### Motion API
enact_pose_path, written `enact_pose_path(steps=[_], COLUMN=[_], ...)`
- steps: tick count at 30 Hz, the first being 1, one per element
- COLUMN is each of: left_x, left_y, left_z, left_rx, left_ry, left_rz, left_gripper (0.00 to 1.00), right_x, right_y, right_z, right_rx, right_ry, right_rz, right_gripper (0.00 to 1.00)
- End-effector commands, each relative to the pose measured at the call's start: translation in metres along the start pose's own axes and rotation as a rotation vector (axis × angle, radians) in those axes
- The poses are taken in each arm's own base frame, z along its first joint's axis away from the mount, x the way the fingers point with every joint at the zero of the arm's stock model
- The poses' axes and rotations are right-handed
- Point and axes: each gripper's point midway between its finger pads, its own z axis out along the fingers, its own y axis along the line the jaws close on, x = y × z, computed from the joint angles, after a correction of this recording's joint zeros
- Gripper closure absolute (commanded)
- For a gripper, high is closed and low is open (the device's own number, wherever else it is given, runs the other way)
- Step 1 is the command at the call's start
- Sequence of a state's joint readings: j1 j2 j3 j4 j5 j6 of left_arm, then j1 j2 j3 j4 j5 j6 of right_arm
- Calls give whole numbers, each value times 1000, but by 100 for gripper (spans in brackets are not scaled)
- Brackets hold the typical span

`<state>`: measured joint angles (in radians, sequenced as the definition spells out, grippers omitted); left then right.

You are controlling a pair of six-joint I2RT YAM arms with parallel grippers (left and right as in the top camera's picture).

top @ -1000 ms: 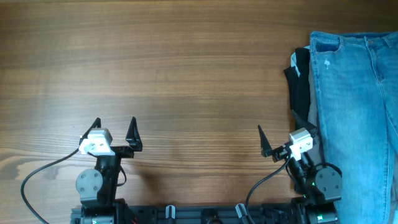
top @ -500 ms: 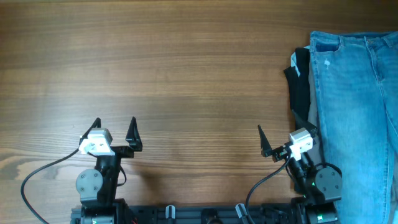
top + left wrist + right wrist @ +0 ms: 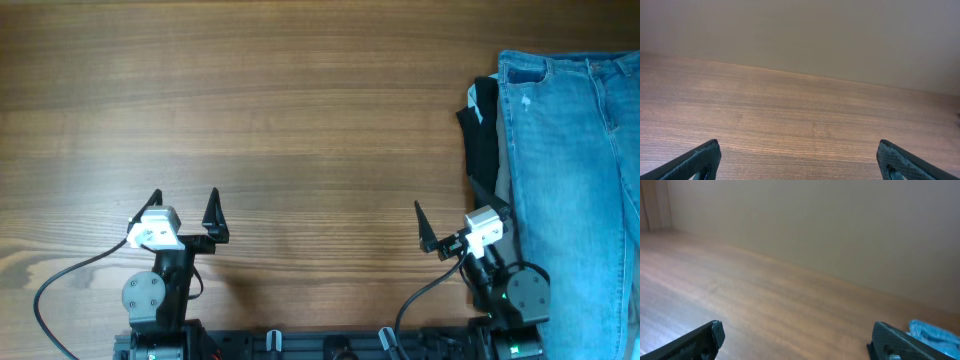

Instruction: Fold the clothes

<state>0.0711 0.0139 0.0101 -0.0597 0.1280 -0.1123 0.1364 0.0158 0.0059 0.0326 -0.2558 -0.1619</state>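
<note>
My left end effector (image 3: 184, 200) and right end effector (image 3: 448, 212) sit spread and empty, low in frame; faded light-blue denim jeans (image 3: 575, 180) lie at right edge.

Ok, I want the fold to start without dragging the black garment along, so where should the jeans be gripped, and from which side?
Probably the jeans' waistband at its left corner, reached from the middle of the table with the open right gripper. That band is straight and stitched, and the corner lies past the black garment, which shows along the left edge nearer the robot.
</note>
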Motion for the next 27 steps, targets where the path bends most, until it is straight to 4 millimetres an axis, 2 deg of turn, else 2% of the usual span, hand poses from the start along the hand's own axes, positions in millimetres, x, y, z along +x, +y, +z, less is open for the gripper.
enact_pose_path(steps=[1,2,3,5,6,8,10,12,15,17,18,20,21,22,23,24,25,27], left_x=[-12,-32,-62,-98,-108,-127,-139,-138,-129,-127,-123,-119,-116,-112,-111,-111,-111,-109], left_y=[-10,-22,-29,-35,-37,-41,-40,-39,-34,-32,-30,-28,-33,-40,-42,-43,-43,-43], left_z=[-1,-5,-12,-24,-27,-29,-23,-14,11,22,30,39,43,45,47,47,47,46], left_rx=[53,114,132,126,126,112,70,47,-14,-31,-43,-48,-20,23,35,40,39,38], left_ry=[-46,-107,-185,-248,-242,-163,4,124,456,545,604,643,659,678,685,684,684,691], left_rz=[0,14,29,43,41,27,-3,-24,-81,-96,-104,-106,-130,-148,-154,-155,-154,-156], left_gripper=[0,0,0,0,0,0,0,0,0,0,0,0,0,0,0,0,0,0], right_x=[-30,-43,-63,-96,-107,-115,-109,-104,-92,-87,-86,-74,-65,-54,-35,-20,-2,29], right_y=[6,7,8,5,1,-4,-9,-12,-21,-26,-23,-30,-42,-65,-106,-139,-173,-212], right_z=[-2,-5,-9,-15,-15,-5,15,29,72,89,102,120,133,146,156,158,159,156], right_rx=[-41,-50,-60,-60,-53,-65,-89,-103,-140,-154,-186,-171,-119,11,244,408,542,662], right_ry=[-118,-162,-212,-247,-226,-88,139,281,654,777,851,913,930,939,938,928,915,907], right_rz=[-27,-40,-53,-53,-22,75,164,206,314,320,389,383,373,402,449,484,531,619], right_gripper=[0,0,0,0,0,0,0,0,0,0,0,0,0,0,0,1,7,17])
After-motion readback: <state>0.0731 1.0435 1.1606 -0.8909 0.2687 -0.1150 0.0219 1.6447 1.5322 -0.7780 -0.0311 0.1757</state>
